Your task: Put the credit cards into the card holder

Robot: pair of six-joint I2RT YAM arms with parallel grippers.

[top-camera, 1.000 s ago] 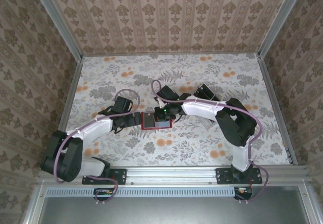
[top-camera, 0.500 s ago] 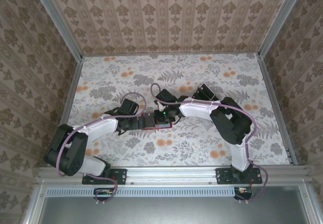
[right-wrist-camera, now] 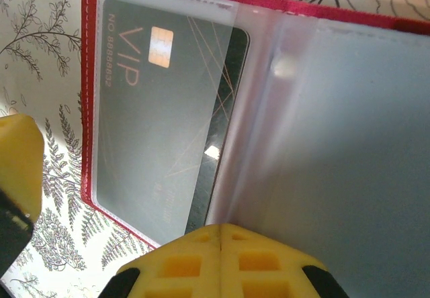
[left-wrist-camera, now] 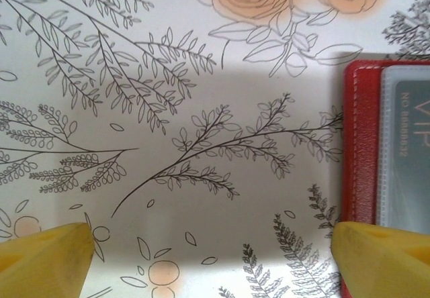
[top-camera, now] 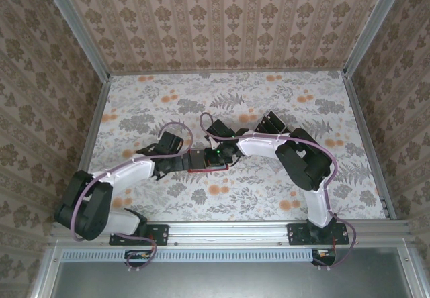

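Sliding in, my left gripper [left-wrist-camera: 215, 261] has reached the card holder's [left-wrist-camera: 359, 143] red edge, jaws spread wide. My right gripper [right-wrist-camera: 121, 187] is closed on the holder, where one credit card [right-wrist-camera: 161, 130] already sits tucked inside. I judge I'm bracing it for another.

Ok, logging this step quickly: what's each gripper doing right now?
Left gripper: open, empty, at the red wallet edge.
Right gripper: closed on the red wallet.
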